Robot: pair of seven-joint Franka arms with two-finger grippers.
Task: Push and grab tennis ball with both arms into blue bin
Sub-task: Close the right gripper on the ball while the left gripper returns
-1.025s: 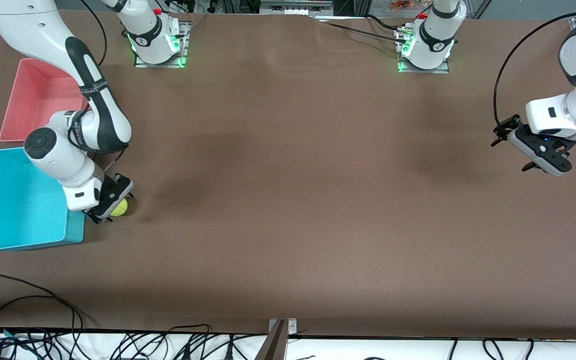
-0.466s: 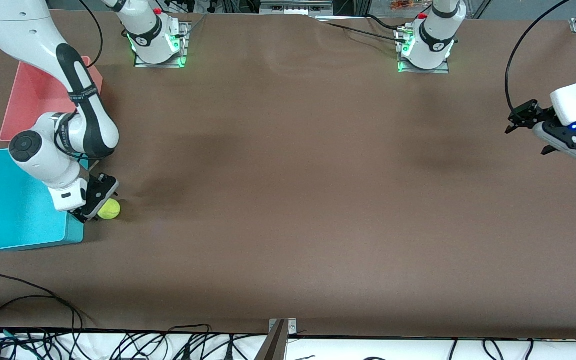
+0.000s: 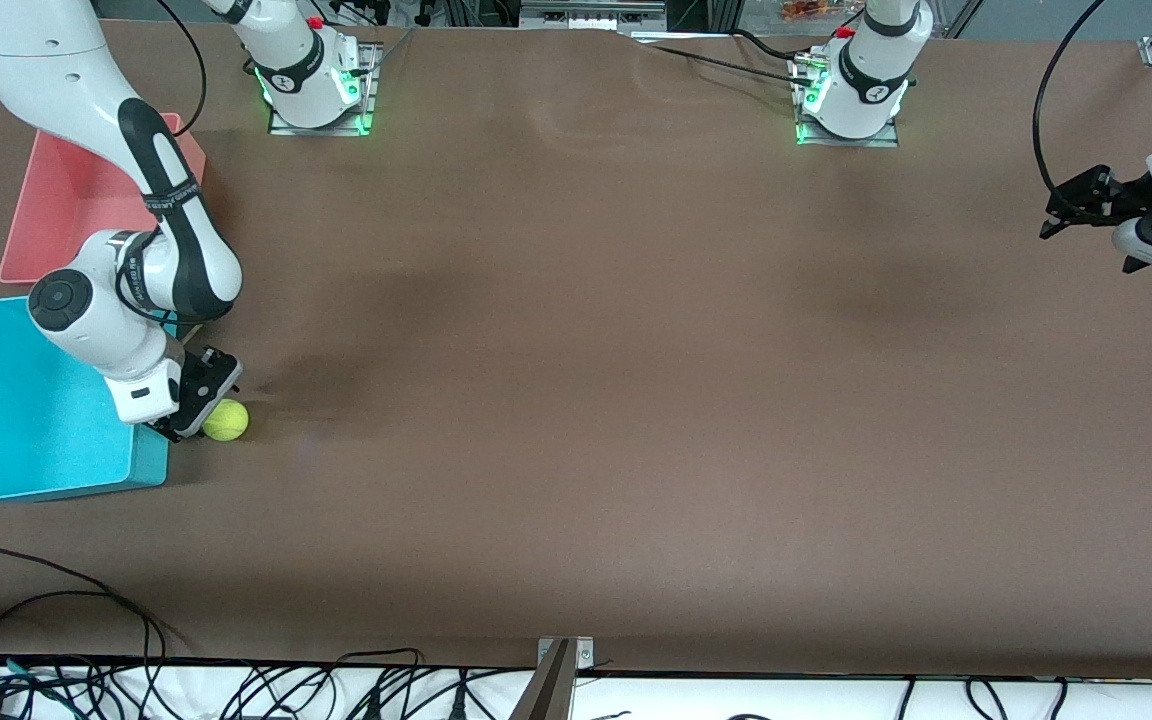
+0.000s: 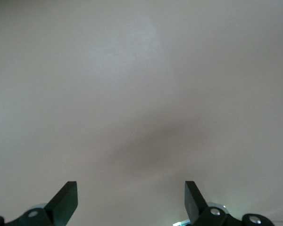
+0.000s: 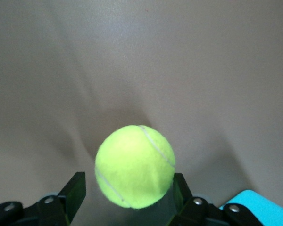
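Beside the blue bin [image 3: 46, 410], at the right arm's end of the worktop [image 3: 586, 400], my right hand [image 3: 198, 412] sits low at the tennis ball [image 3: 226, 420], which rests on the worktop just outside the bin's wall. Only my right wrist view shows the ball [image 5: 134, 172] between my fingers [image 5: 74, 190], a finger close on each side; whether they press it I cannot tell. My left hand [image 4: 131, 200], fingers apart, hangs over bare worktop at the other end. Since a second ago, it has drawn farther toward that edge, and the ball has shifted slightly toward the bin.

pink bin [image 3: 66, 200], brown table [image 3: 586, 400], cables [image 3: 56, 640]
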